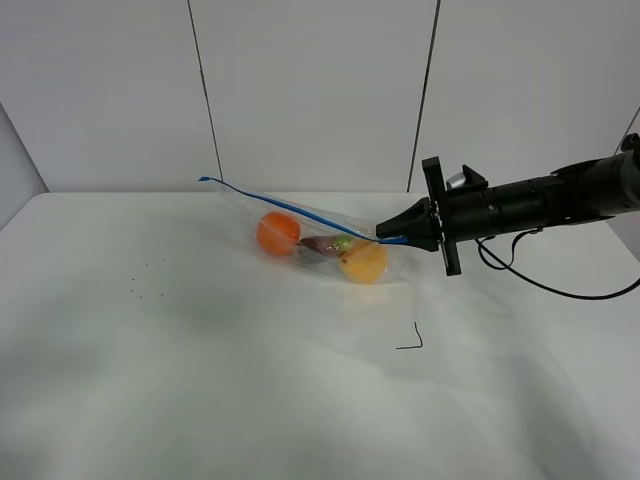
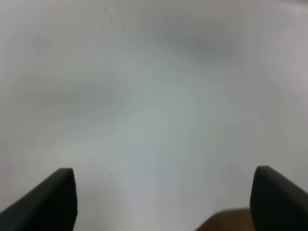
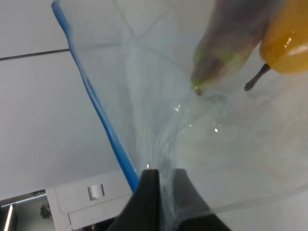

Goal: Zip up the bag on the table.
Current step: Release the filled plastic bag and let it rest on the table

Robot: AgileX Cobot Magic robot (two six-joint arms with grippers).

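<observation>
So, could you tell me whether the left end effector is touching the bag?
No, the left end effector hangs open over bare table, with no bag in its view.

The clear crinkly plastic zip bag (image 1: 315,232) lies on the large white matte tabletop (image 1: 200,380), toward its far side, near the wall. Inside it, the round orange fruit (image 1: 278,233) sits leftmost, the purple-green piece (image 1: 328,244) in the middle, and the yellow pear-like fruit (image 1: 364,262) rightmost and nearer the front. The blue zipper strip (image 1: 290,208) runs along the bag's far edge, from its left end to the black right gripper (image 1: 383,238) at the bag's right end.
</observation>
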